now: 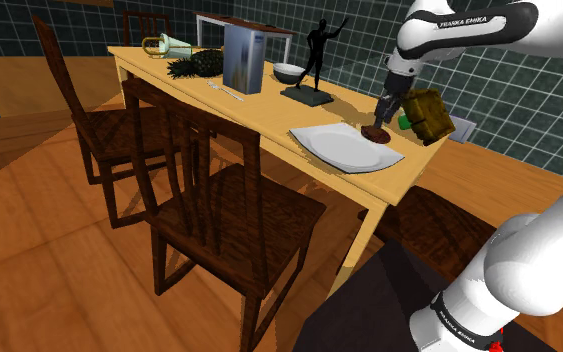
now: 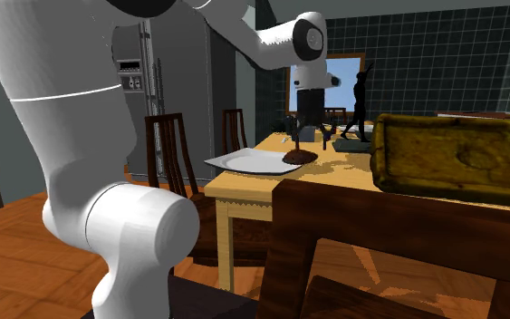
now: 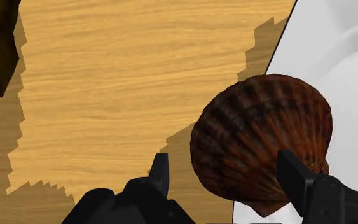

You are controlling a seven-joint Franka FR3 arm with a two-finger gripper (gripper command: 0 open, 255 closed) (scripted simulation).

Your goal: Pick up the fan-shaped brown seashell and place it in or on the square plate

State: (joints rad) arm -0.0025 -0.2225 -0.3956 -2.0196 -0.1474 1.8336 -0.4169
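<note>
The fan-shaped brown ribbed seashell [image 3: 260,140] lies half on the rim of the white square plate [image 3: 349,76] and half on the wooden table. My gripper [image 3: 227,175] hangs just above it, open: one finger [image 3: 161,170] stands clear of the shell's side, the other finger [image 3: 293,173] shows in front of its far edge. In the shoulder view the seashell [image 1: 376,133] rests at the plate's [image 1: 339,145] right corner under the gripper [image 1: 384,108]. The second exterior view shows the seashell [image 2: 300,156] on the plate's [image 2: 244,162] edge below the gripper [image 2: 296,138].
A mottled yellow-brown block [image 1: 429,112] stands close beside the gripper with a small green thing [image 1: 405,121]. Farther along the table are a black figurine [image 1: 317,60], a bowl [image 1: 289,72], a metal box [image 1: 244,58] and a pineapple [image 1: 197,65]. Dark chairs [image 1: 219,200] line the table's near side.
</note>
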